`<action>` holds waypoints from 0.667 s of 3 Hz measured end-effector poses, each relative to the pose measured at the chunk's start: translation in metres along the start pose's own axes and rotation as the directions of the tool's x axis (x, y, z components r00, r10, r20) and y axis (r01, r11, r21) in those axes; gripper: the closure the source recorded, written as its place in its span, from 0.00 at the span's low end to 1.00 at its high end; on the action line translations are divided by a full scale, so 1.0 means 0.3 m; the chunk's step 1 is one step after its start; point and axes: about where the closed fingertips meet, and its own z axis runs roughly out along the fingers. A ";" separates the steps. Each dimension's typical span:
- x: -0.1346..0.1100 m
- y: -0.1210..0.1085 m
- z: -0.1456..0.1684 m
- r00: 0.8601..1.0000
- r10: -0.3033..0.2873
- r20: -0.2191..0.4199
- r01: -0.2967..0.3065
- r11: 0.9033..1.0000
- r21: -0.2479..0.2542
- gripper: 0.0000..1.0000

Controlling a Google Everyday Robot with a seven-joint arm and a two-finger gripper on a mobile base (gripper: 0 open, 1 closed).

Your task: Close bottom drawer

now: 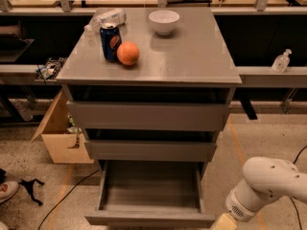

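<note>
Claw [224,222]: a pale yellow part at the bottom edge of the view, low on the right, at the end of a white rounded robot arm [268,188]. It sits just beside the right front corner of the bottom drawer, near floor level. Most of it is cut off by the edge, so whether it is released or clenched cannot be told. Contact with the drawer cannot be confirmed.

The narrow, lowest grey bottom drawer [149,218] stands pulled well out from the grey three-drawer table [192,56]. Its shallow box is exposed and its plain flat front is nearest the viewer.

Above it, the middle-width grey drawer [151,150] projects slightly. The widest, tallest-fronted grey drawer [146,116] above that also stands a little proud, with a dark gap over each.

Left of the table, an open brown cardboard box [60,138] rests on the speckled floor. A thin black cable [67,195] runs near it.

On the table's top, left portion: a round orange fruit [128,53] just beside a dark blue drinks can [110,42], which stands upright. Further back, a white ceramic bowl [164,21] sits near the rear centre. A clear plastic bottle [108,19] lies on its side at the rear left.

Behind, on a grey bench at right, stands a small clear pump bottle [281,61].
</note>
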 end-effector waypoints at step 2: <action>0.031 0.030 0.189 0.997 0.074 0.035 -0.071 0.993 -0.098 0.00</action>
